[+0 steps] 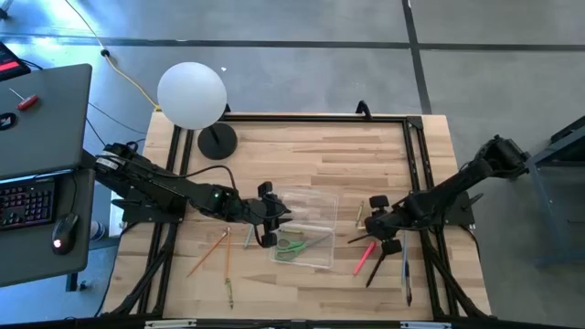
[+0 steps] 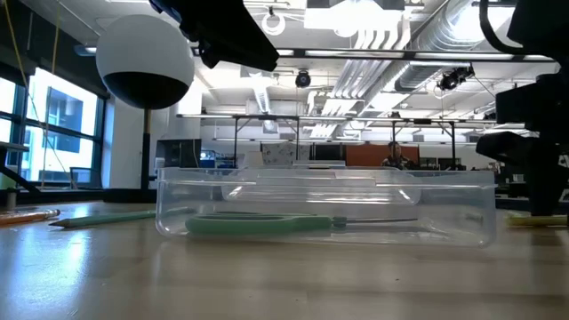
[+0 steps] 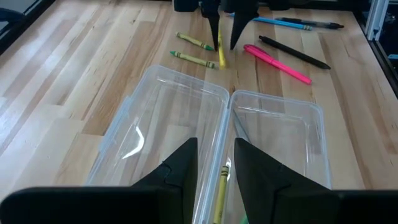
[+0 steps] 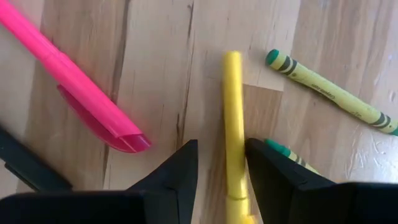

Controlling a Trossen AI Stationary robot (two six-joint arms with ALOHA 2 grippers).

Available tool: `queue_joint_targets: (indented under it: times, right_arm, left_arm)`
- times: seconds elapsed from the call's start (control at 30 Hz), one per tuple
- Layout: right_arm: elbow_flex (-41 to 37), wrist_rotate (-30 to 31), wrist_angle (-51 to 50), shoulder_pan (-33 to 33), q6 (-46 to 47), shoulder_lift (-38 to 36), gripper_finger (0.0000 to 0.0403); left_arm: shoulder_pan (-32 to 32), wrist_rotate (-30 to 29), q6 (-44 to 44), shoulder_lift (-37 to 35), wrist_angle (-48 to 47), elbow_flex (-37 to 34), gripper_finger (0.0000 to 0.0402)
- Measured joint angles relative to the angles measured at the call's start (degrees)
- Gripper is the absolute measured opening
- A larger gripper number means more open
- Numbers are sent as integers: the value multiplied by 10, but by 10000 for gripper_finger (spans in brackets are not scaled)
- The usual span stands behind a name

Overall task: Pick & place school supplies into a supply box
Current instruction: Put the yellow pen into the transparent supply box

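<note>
The clear supply box (image 1: 306, 228) lies open at mid-table, and green-handled scissors (image 1: 294, 247) lie inside it. My left gripper (image 1: 267, 217) hangs open over the box's left edge. Its wrist view shows a yellow-green crayon (image 3: 220, 186) lying below and between the fingers. My right gripper (image 1: 377, 219) is open just right of the box, pointing down. Its fingers stand on either side of a yellow stick (image 4: 233, 106) that lies flat on the table. Yellow-green crayons (image 3: 194, 41) (image 4: 329, 93) and a pink pen (image 4: 68, 81) lie beside it. My right gripper stands astride the yellow stick (image 3: 221, 57) from above, with the fingers across it. One finger (image 4: 267, 168) is close against the stick's side, and I cannot tell whether it touches. The stick lies on the table. My left gripper touches nothing that I can see.
A pink pen (image 1: 364, 258), a black pen (image 1: 377, 265) and a blue pen (image 1: 406, 274) lie right of the box. An orange pencil (image 1: 208, 253) and a green one (image 1: 227, 265) lie to its left. A white globe lamp (image 1: 192, 96) stands at the far left.
</note>
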Motion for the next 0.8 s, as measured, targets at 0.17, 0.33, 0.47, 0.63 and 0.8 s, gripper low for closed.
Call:
queue_joint_targets:
  times: [0.17, 0.33, 0.47, 0.63, 0.8]
  right_arm:
    - [0, 6, 14, 0, -8, 24, 119]
    - [0, 20, 30, 1, -20, 37, 92]
    - [0, 32, 38, 0, 13, 40, 45]
    - [-1, 38, 89, 0, 57, 29, 9]
    - [53, 50, 103, 0, 65, 16, 19]
  left_arm:
    - [0, 0, 0, 0, 0, 0, 136]
    - [0, 0, 0, 0, 0, 0, 136]
    - [0, 0, 0, 0, -1, 0, 136]
    - [0, 0, 0, 0, -3, 0, 136]
    - [0, 0, 0, 0, -2, 0, 136]
